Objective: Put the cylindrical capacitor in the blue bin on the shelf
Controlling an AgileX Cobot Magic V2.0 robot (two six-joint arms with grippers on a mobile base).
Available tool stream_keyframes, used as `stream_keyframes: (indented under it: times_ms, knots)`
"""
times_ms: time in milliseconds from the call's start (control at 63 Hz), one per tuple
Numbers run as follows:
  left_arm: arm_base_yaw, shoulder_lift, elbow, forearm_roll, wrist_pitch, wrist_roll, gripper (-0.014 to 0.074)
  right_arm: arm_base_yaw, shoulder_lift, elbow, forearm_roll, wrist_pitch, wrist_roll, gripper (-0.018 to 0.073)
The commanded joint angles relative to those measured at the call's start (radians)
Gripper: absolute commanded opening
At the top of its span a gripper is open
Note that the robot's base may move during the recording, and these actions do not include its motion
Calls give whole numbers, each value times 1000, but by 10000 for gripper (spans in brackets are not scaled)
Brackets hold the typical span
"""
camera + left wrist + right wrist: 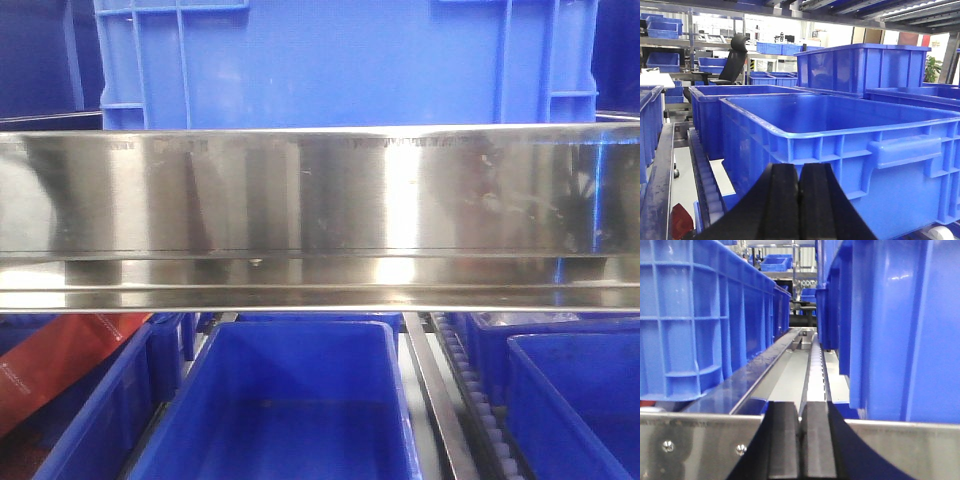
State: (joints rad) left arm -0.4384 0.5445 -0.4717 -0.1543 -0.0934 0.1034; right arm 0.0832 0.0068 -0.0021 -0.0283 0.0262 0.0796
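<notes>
A: How far along is the task judged to be?

B: Little can be confirmed. No capacitor is seen in any view. The left gripper (pixel 799 200) is shown clenched, its pads pressed together with nothing visible between them. The right gripper (pixel 801 440) is also closed; the slit between its pads is dark, and whether the capacitor is in it cannot be told.

A: So the placing is not shown as done?

B: Correct. The bin (pixel 840 145) ahead of the left gripper is seen open-topped, and the visible part of its inside is bare, though its floor is hidden by the near wall. The lower middle bin (pixel 290 400) in the front view also looks empty. Placement is judged still to be made, unless the part lies out of sight.

A: What is given by one view and not another?

B: The shelf rail (pixel 320 200) is shown broad and reflective across the front view, with bins above and below it, but neither gripper is seen there. The roller track (pixel 816 365) between two bins is shown only lengthwise by the right wrist view, just beyond the rail's edge. The left wrist view alone shows a bin interior from near rim height.
</notes>
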Motion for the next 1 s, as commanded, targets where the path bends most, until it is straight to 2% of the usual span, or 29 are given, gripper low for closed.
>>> stream_keyframes:
  times_ms: [0, 302, 984]
  knots:
    - [-2, -7, 1, -3, -24, -1, -111, -6, -7, 2, 0, -7, -1, -168]
    - [-2, -7, 1, -3, -24, -1, -111, -51, -7, 2, -23, 19, -1, -168]
    - [-2, -7, 1, -3, -24, -1, -111, -51, -7, 2, -23, 10, -1, -168]
